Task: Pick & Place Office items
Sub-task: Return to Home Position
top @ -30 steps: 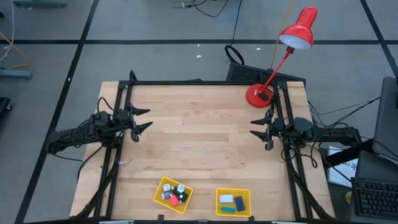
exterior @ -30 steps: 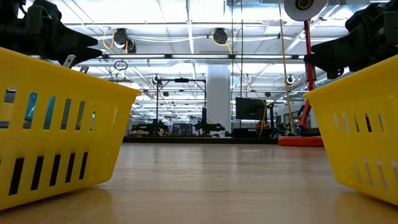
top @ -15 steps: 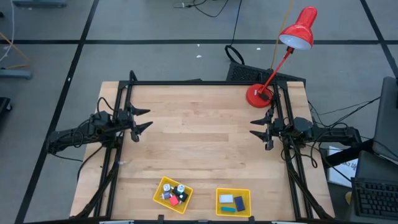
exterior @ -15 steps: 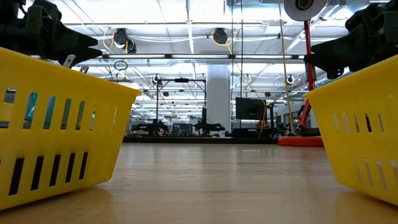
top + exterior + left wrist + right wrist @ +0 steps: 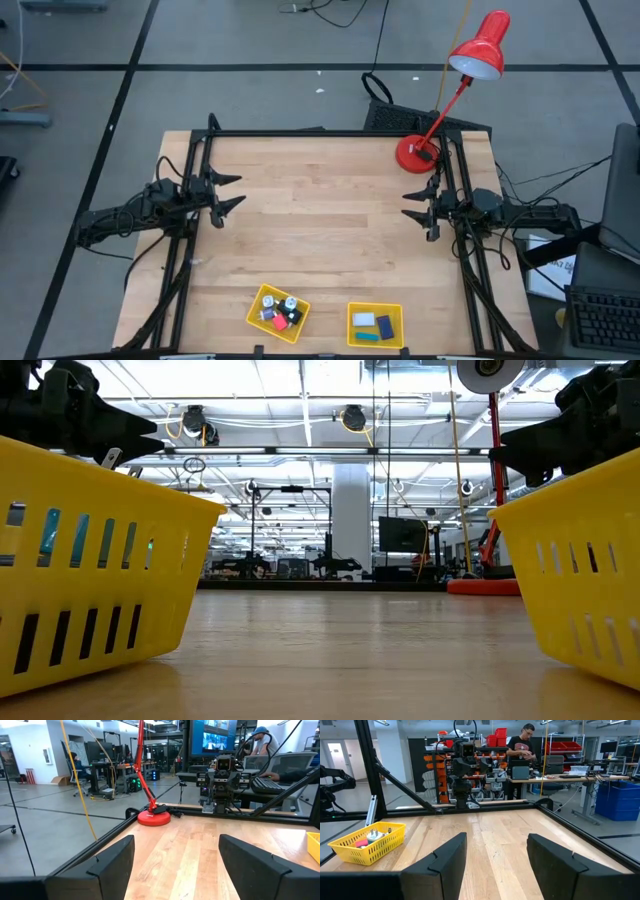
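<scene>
Two yellow trays stand at the table's near edge. The left tray point(image 5: 279, 313) holds small white-silver, black and pink-red items point(image 5: 280, 314); the right wrist view shows this tray point(image 5: 369, 841) too. The right tray point(image 5: 375, 325) holds a light blue, a dark blue and a teal item point(image 5: 372, 327). My left gripper point(image 5: 230, 192) hovers open at the table's left side. My right gripper point(image 5: 412, 207) hovers open at the right side. Both face the table's middle and stand far from the trays.
A red desk lamp stands with its base point(image 5: 415, 154) on the far right corner of the table and its shade point(image 5: 479, 47) beyond the edge. Black frame rails run along the left, right and far sides. Bare wood point(image 5: 320, 220) lies between the grippers. A person stands in the room beyond point(image 5: 522, 742).
</scene>
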{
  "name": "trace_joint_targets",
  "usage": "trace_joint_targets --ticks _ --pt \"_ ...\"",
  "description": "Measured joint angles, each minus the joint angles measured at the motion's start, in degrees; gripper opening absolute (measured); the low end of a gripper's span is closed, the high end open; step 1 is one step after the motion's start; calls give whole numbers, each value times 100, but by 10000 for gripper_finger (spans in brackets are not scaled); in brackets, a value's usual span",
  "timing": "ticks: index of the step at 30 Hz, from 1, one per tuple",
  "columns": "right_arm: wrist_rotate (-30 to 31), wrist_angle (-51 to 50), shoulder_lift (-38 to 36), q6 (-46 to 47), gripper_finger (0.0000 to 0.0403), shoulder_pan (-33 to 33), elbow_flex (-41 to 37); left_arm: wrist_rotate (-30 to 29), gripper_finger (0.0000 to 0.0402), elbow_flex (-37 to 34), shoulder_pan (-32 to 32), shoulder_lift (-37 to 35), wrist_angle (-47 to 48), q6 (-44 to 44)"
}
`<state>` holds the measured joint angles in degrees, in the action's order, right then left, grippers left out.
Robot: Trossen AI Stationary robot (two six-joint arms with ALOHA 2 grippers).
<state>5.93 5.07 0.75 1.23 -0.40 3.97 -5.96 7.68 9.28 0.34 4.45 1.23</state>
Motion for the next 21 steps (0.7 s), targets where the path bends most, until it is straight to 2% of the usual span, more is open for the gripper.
trace_joint_targets --ticks 9,21 --pt "1 1 1 0 196 1 0 0 276 0 1 1 1 0" --pt "0 -1 2 0 197 2 -2 0 296 0 1 1 0 0"
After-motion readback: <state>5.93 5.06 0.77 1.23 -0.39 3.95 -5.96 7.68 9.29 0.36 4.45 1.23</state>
